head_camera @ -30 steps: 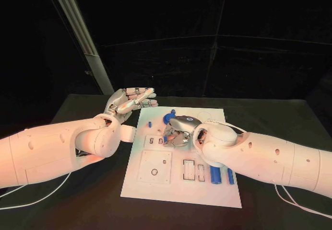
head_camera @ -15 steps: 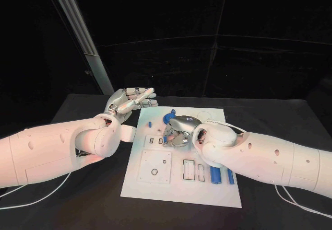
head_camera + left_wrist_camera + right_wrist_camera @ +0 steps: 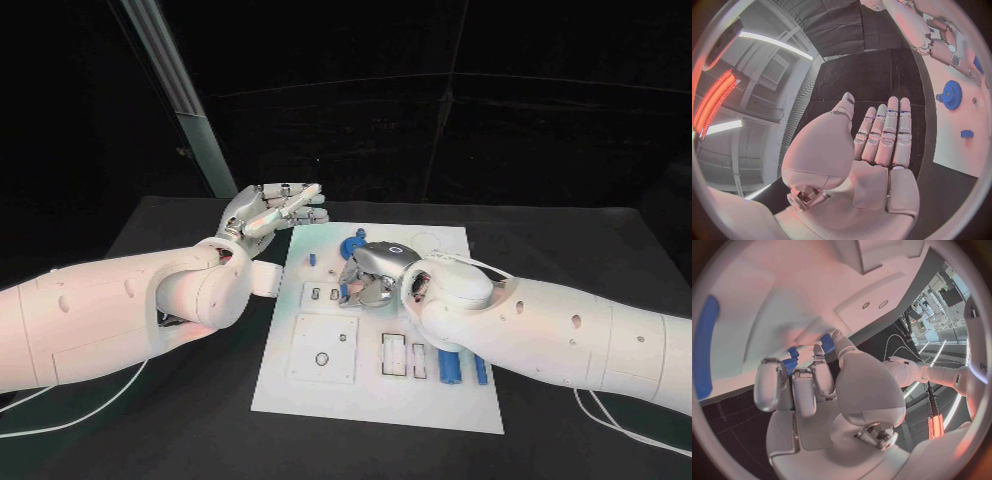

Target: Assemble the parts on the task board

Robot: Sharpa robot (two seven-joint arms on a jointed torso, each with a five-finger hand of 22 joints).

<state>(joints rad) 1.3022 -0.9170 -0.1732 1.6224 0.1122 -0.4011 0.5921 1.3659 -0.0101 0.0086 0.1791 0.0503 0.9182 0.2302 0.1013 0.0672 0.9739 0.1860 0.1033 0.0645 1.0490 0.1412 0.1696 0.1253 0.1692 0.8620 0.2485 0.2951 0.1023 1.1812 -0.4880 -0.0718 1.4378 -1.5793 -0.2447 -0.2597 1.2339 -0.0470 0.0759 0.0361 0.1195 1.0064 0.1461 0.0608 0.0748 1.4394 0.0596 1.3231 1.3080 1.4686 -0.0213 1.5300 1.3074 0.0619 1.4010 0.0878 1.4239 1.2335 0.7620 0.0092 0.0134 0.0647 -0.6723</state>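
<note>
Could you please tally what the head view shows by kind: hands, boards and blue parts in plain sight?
Hands: 2, left hand and right hand
Boards: 1, task board
Blue parts: 6, gear, small part near it, small peg, peg at the right fingers, thick rod, thin rod
Total: 9; the right hand may hide more parts.

board: the task board (image 3: 378,390) lies in the middle of the table (image 3: 577,235)
left hand: the left hand (image 3: 271,210) is over the table just off the board's far left corner
right hand: the right hand (image 3: 375,272) is over the board's far middle
gear: a gear (image 3: 951,94) lies on the board's far part, a small part (image 3: 966,133) near it
pegs: two pegs (image 3: 463,368) lie side by side on the board's near right part, beside the right arm
</note>
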